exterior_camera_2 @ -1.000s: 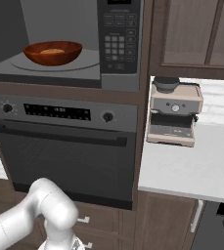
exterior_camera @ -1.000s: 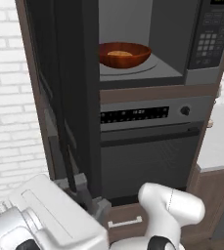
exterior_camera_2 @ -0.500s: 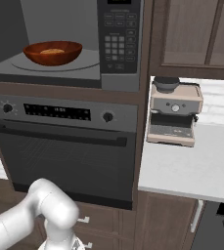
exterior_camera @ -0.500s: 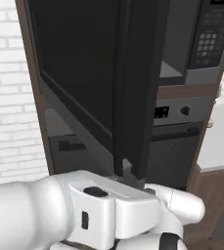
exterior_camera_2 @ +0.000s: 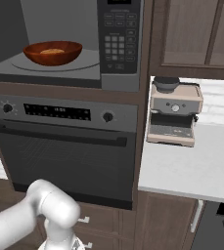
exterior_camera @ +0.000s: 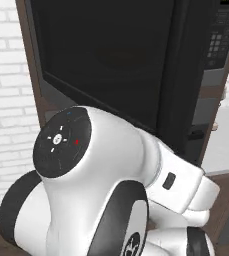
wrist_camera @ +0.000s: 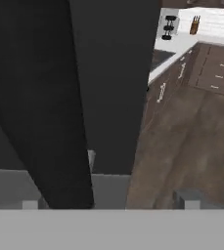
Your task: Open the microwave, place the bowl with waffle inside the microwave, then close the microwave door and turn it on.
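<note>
The microwave (exterior_camera_2: pixel 84 73) stands open in the right base view. On its turntable sits the reddish-brown bowl (exterior_camera_2: pixel 53 52) with the golden waffle (exterior_camera_2: pixel 52 50) in it. In the left base view the dark glass microwave door (exterior_camera: pixel 111 55) spreads across the cavity and hides the bowl; the black keypad (exterior_camera: pixel 217 44) shows beside it. In the hand view my gripper (wrist_camera: pixel 108 202) is open, its fingertips (wrist_camera: pixel 186 199) spread wide low against the dark door panel (wrist_camera: pixel 59 97). Nothing is held.
A black oven (exterior_camera_2: pixel 59 146) with a bar handle sits under the microwave. To the right, a coffee machine (exterior_camera_2: pixel 174 114) stands on a white counter (exterior_camera_2: pixel 191 168). My white arm (exterior_camera: pixel 101 185) bulks large in the left base view. Wooden floor (wrist_camera: pixel 191 132) lies beyond the door.
In the left base view the microwave door has swung across the cavity, covering the bowl. My arm has risen in front of that camera. The right base view is unchanged.
</note>
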